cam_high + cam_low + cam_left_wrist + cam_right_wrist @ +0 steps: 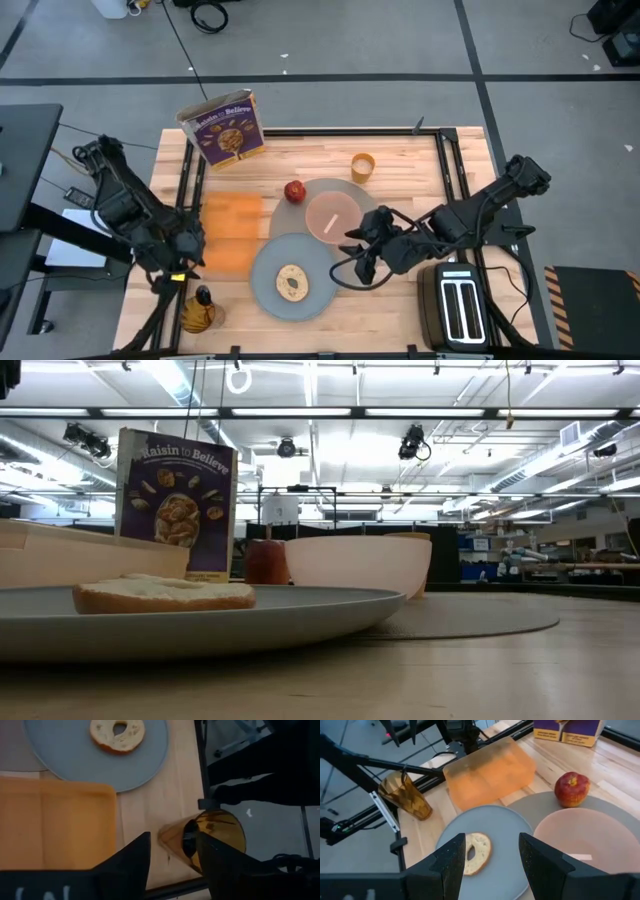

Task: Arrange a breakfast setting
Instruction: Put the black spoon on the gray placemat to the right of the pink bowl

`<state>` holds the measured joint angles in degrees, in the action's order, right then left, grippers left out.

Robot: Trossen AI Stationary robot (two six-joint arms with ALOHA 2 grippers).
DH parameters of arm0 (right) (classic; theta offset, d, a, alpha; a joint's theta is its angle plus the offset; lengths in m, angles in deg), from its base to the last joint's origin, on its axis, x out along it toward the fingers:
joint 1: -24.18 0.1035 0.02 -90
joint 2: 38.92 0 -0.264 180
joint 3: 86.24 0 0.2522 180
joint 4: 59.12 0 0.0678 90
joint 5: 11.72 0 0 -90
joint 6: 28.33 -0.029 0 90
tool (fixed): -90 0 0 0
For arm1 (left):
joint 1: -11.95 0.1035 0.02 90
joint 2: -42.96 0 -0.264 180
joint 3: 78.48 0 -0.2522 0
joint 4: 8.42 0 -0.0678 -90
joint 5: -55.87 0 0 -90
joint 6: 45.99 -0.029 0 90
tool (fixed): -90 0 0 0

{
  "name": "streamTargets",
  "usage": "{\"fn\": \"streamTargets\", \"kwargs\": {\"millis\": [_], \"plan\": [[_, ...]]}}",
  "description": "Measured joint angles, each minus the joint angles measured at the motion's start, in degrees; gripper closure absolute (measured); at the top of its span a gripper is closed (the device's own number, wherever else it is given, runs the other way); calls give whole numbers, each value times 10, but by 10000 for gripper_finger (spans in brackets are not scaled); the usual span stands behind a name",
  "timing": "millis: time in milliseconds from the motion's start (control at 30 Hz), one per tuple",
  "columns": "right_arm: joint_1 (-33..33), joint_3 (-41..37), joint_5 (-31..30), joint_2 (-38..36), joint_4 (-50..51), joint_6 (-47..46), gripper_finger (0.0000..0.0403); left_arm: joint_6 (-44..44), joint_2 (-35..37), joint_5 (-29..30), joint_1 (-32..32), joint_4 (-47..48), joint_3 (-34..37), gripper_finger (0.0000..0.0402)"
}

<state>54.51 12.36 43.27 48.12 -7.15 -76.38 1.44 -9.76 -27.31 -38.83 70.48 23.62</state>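
A round grey-beige mat (352, 192) lies mid-table with a pink bowl (332, 215) on it and a red apple (294, 191) at its far-left edge. A grey plate (270, 290) overlaps the mat's near edge and carries a bagel half (291, 282) with a hole in it. A small orange cup (362, 166) stands beyond the mat. My right gripper (487, 870) hangs open above the plate's right side with nothing between its fingers. My left gripper (170, 865) is open over the table's near-left corner, above an amber glass (212, 832).
An orange tray (230, 232) lies left of the plate. A purple cereal box (225, 125) stands at the far left and a black toaster (460, 305) at the near right. Black rails (452, 160) run along the table's sides.
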Motion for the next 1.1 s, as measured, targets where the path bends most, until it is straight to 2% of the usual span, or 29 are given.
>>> {"fn": "streamTargets", "kwargs": {"millis": [333, 533, 767, 967, 1100], "plan": [[4, 0, -1, 0, 0, -5, 211, -34, -58, -18, 0, -3, 0, 228], [4, 0, -1, 0, -1, -5, 211, -38, -96, -51, 0, -17, 0, 228], [4, 0, -1, 0, -15, -5, 211, -67, -138, -54, 0, -21, 0, 228], [4, 0, 0, 0, -26, -5, 211, -74, -151, -105, 0, -38, 0, 228], [4, 0, 0, 0, -26, -4, 211, -66, -151, -113, -2, -40, 0, 230]]}}
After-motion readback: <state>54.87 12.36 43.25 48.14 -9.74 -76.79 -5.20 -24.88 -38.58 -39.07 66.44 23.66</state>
